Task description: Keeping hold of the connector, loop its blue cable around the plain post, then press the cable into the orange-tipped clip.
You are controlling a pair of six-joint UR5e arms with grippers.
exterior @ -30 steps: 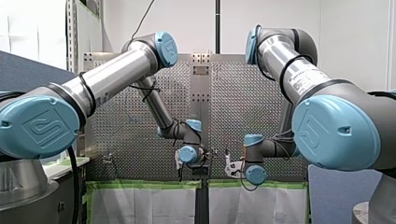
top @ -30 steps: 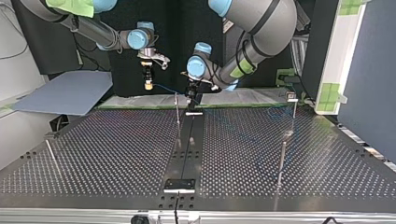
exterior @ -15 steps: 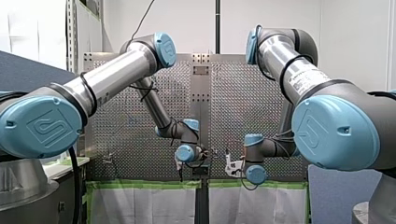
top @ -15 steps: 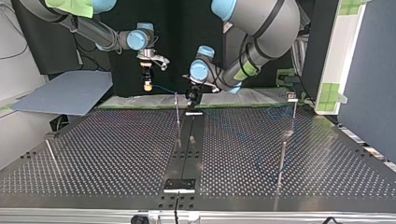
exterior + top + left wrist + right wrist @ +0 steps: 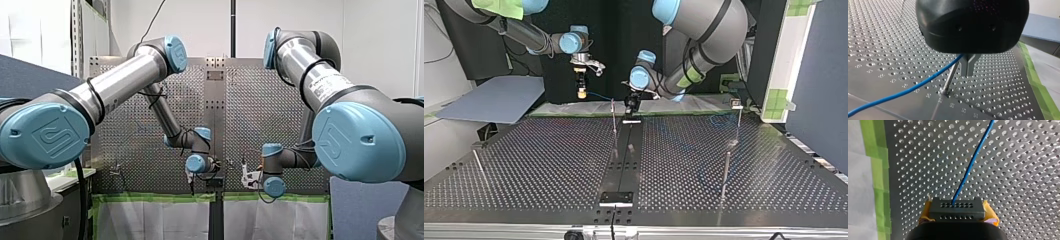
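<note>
In the right wrist view my right gripper (image 5: 957, 206) is shut on the black connector (image 5: 957, 212), held between yellow pads (image 5: 990, 218). The blue cable (image 5: 971, 160) leaves the connector and runs over the perforated plate. In the top view my right gripper (image 5: 582, 91) hangs at the left of the plain post (image 5: 613, 116). My left gripper (image 5: 631, 105) stands just right of that post. In the left wrist view its metal fingers (image 5: 968, 65) are shut on the blue cable (image 5: 923, 83), with the post (image 5: 950, 78) close beside them.
The perforated table (image 5: 534, 160) has a dark rail (image 5: 624, 160) down its middle. Thin posts stand at the top view's right (image 5: 726, 170) and left (image 5: 478, 164). A post with a clip-like head (image 5: 737, 106) stands at the back right. Green tape (image 5: 1034, 75) edges the plate.
My left arm's wrist has shifted slightly toward the front view's left, with its gripper staying by the post. My right gripper has barely moved and keeps the connector.
</note>
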